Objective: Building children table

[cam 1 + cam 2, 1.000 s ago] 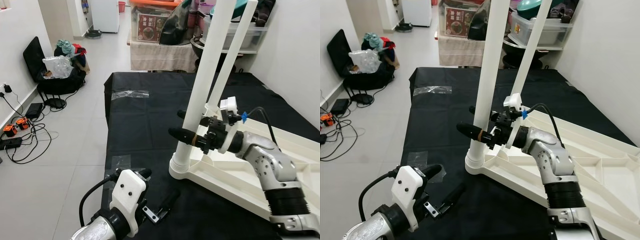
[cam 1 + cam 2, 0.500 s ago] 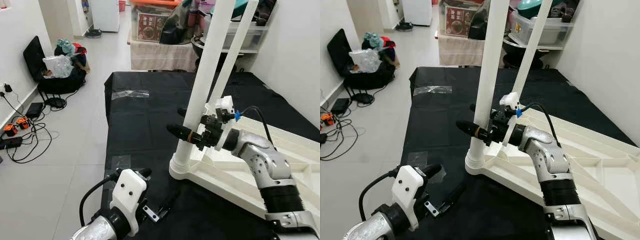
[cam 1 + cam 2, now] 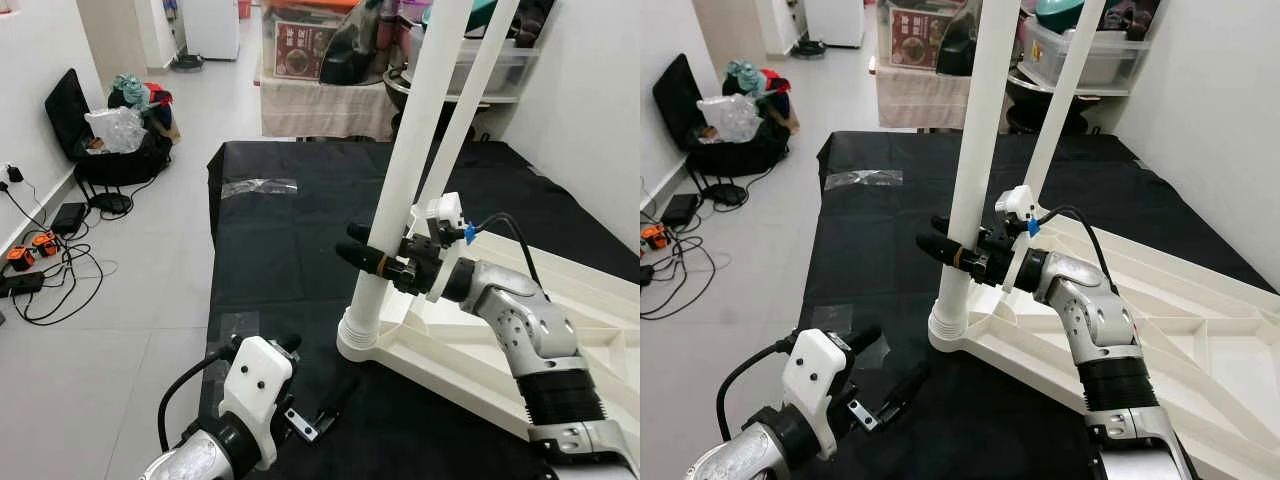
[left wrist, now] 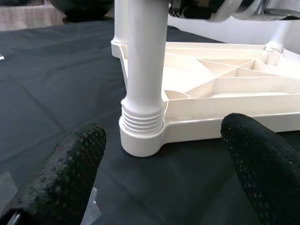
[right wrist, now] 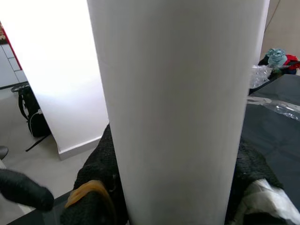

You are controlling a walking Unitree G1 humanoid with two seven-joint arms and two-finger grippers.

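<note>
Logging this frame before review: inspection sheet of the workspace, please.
Surface: black cloth over the work area, clear tape patches on it.
Job's things: white tabletop lying underside up; near leg upright in its corner socket; second leg behind.
Clutter: none on the cloth.
Grippers: right gripper closed around the near leg; left gripper open, low, facing the leg's base.
Cables: cords and adapters on the floor.
Surroundings: bags, storage bins.

Right gripper (image 3: 372, 252) raised slightly up leg (image 3: 400, 190).
</note>
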